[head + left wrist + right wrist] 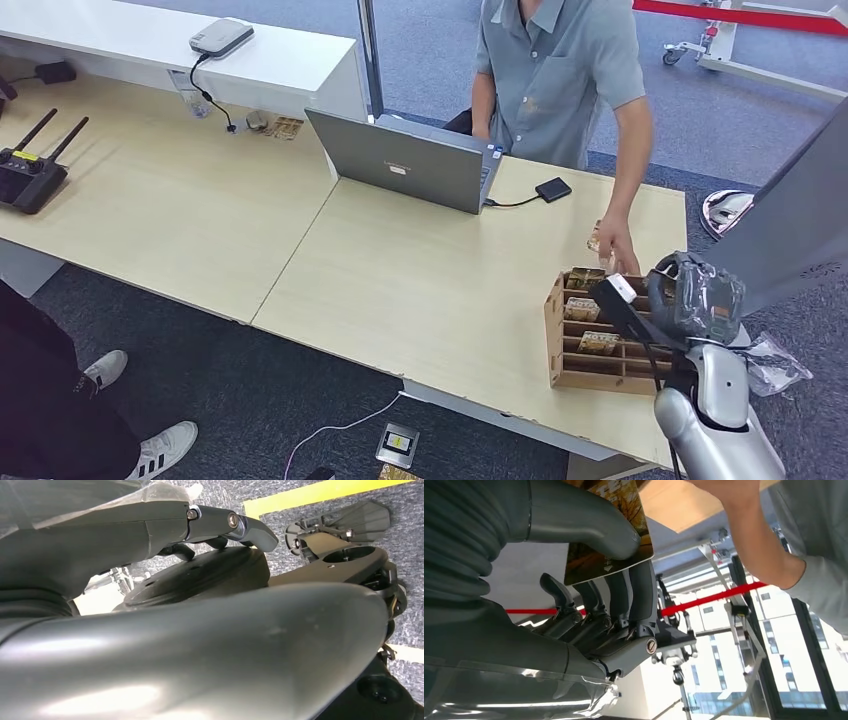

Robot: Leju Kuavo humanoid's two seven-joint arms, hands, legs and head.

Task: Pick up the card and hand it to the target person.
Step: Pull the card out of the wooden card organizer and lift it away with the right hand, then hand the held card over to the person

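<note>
Holding: our right hand pinches the card, lower right of head view.
Still to do: release to the person's hand; left hand open.

A pale wooden bench crosses the frame over dark grey carpet. A white counter stands at upper left. Large windows let in bright daylight at lower right.
</note>
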